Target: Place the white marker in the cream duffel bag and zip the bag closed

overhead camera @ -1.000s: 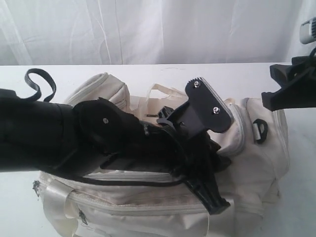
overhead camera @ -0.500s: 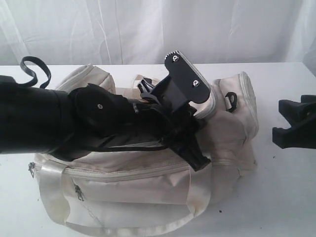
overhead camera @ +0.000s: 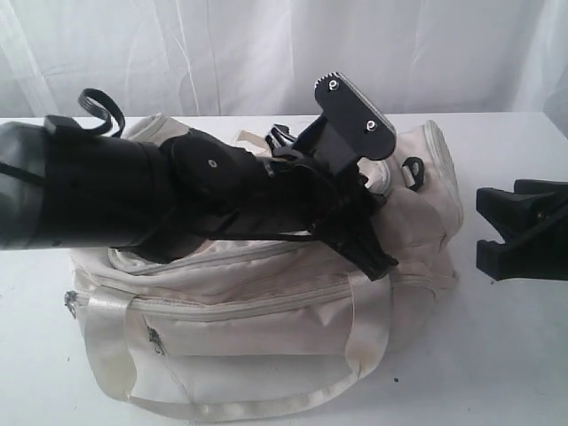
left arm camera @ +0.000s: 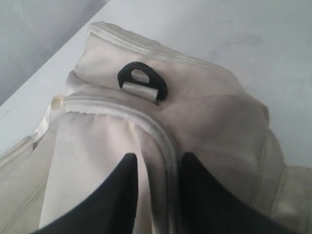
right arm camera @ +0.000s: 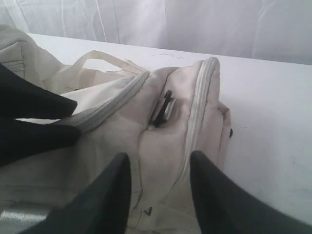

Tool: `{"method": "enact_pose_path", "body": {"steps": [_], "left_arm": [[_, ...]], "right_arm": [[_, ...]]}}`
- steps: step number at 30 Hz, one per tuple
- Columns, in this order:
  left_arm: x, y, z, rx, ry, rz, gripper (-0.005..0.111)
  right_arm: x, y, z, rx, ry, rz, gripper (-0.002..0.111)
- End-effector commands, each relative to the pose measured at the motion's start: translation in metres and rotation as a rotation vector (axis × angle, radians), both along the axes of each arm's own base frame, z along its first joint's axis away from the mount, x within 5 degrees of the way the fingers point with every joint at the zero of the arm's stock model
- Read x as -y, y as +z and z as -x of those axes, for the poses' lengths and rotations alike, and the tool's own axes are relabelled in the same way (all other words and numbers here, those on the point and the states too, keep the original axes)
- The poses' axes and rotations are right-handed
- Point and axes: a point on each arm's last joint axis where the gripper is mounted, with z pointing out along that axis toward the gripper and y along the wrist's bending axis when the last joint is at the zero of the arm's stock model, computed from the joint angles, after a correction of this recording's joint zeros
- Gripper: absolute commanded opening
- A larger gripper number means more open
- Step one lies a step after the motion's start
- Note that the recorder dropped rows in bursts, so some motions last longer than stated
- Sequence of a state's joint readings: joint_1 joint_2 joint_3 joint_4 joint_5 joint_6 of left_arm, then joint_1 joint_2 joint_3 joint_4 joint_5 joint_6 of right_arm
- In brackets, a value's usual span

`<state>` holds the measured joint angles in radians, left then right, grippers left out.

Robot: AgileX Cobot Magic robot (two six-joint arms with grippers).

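Front handle: the webbing loop [overhead camera: 106,351] hangs down the near side of the cream duffel bag [overhead camera: 266,306]. The bag stands on the table [overhead camera: 506,355], its long axis running left to right in the exterior view.
Left gripper: the left gripper [left arm camera: 158,161] reaches across the bag top to its right end. The jaws are part open with a piped seam ridge of the bag between them. Judged not to be a pinch on the fabric.
Strap ring: the black strap ring [left arm camera: 142,80] sits on the end panel just beyond the left fingers.
Right gripper: the right gripper [overhead camera: 493,229] has its jaws part open with nothing between them. It is beside the bag's right end, apart from it.
Nearer arm: left. The right faces the end pocket.
White marker: not visible in any view. Inside the bag or under the left arm, cannot tell.
Main zip: largely hidden by the left arm. The pull cannot be made out, nor whether the zip is open or closed.
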<state>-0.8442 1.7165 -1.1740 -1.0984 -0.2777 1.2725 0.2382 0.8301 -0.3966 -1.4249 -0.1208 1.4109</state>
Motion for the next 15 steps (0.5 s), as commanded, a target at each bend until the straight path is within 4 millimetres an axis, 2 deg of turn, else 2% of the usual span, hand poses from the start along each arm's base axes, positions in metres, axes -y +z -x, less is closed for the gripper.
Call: {"method": "enact_pose_path", "body": {"steps": [1,7,12,13,15], "left_arm": [[-0.003,0.026,0.013,-0.027,-0.085,0.068,0.038],[-0.016,0.042,0.026,-0.07,-0.057,0.163,0.056],[-0.036,0.049,0.043,-0.083,-0.027,0.198,0.056],[-0.05,0.05,0.049,-0.076,0.024,0.214,0.056],[-0.064,0.049,0.054,-0.049,0.083,0.203,0.056]], "right_arm": [[0.002,-0.001,0.0,-0.001,-0.008,0.0,0.038],[0.001,-0.001,0.001,0.0,-0.002,-0.002,0.038],[0.0,0.0,0.001,0.0,0.008,-0.006,0.038],[-0.001,0.0,0.001,0.001,0.019,-0.01,0.038],[-0.002,0.0,0.002,0.002,0.03,-0.014,0.038]]}}
